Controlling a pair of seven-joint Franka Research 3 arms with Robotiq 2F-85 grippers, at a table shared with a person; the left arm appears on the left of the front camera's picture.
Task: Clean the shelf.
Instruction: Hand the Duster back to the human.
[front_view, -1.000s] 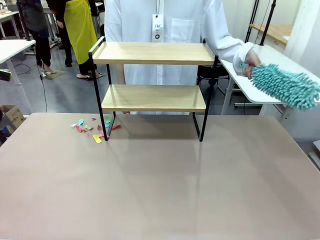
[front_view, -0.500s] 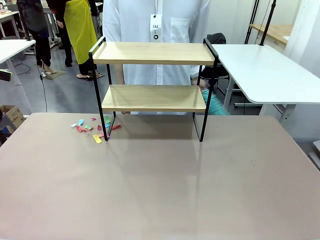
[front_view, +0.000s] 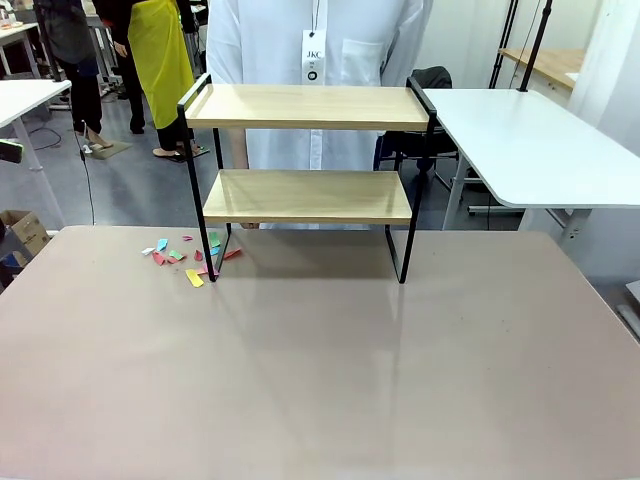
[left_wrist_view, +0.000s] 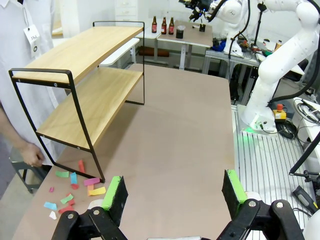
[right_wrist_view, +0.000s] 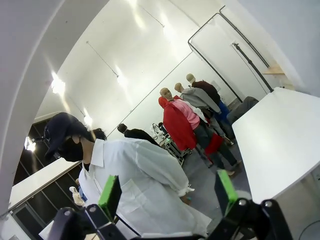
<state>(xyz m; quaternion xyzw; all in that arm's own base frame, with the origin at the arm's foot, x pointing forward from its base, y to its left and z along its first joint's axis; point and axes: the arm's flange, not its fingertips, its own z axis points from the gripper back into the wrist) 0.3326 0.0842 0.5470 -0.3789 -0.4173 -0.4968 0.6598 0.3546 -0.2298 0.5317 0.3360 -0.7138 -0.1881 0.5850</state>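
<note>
Table: my work surface (front_view: 320, 380) is a wide, smooth beige-pink top, and most of it is bare.
Shelf: the shelf (front_view: 306, 150) stands upright at the far side of the table, near the middle, with its black legs on the top. Both of its wooden boards look bare.
Paper bits: a small heap of coloured paper scraps (front_view: 185, 258) lies on the table at the shelf's left front leg, some touching the leg.
Person: a person in a white coat (front_view: 320, 60) stands just behind the shelf. In my left wrist view one hand (left_wrist_view: 31, 154) hangs low beside the table edge.
Room: white side tables (front_view: 530, 140), a grey floor and other people farther back.
Left jaws: my left gripper (left_wrist_view: 174, 192) is spread wide above the table and holds nothing and touches nothing.
Right jaws: my right gripper (right_wrist_view: 167, 192) is also spread wide, empty, and it points up toward the person and the white wall.
</note>
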